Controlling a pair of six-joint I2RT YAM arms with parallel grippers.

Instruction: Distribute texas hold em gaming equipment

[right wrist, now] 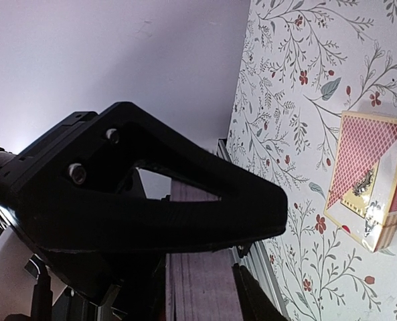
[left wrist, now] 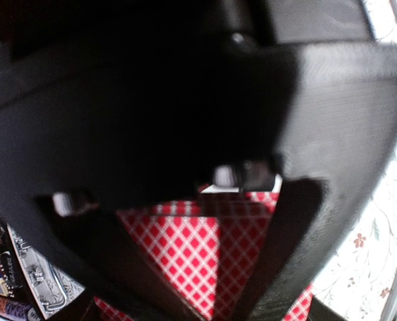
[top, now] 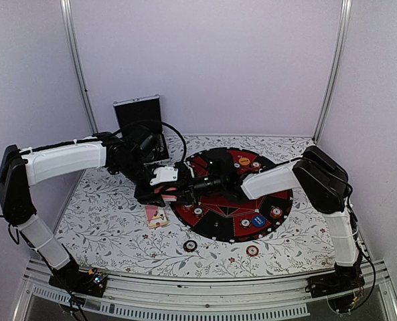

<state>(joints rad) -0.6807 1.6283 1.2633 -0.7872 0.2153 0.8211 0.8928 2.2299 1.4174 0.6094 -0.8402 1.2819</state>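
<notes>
Floral tablecloth between pale walls; left fingers closed on cards, right fingers of unclear state.

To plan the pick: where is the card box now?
Top view: the card box lies on the floral cloth, just outside the round mat's left edge.

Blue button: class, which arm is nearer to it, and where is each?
Right. The right arm stretches across the mat just behind the blue button; the left arm ends at the mat's left edge, well away.
</notes>
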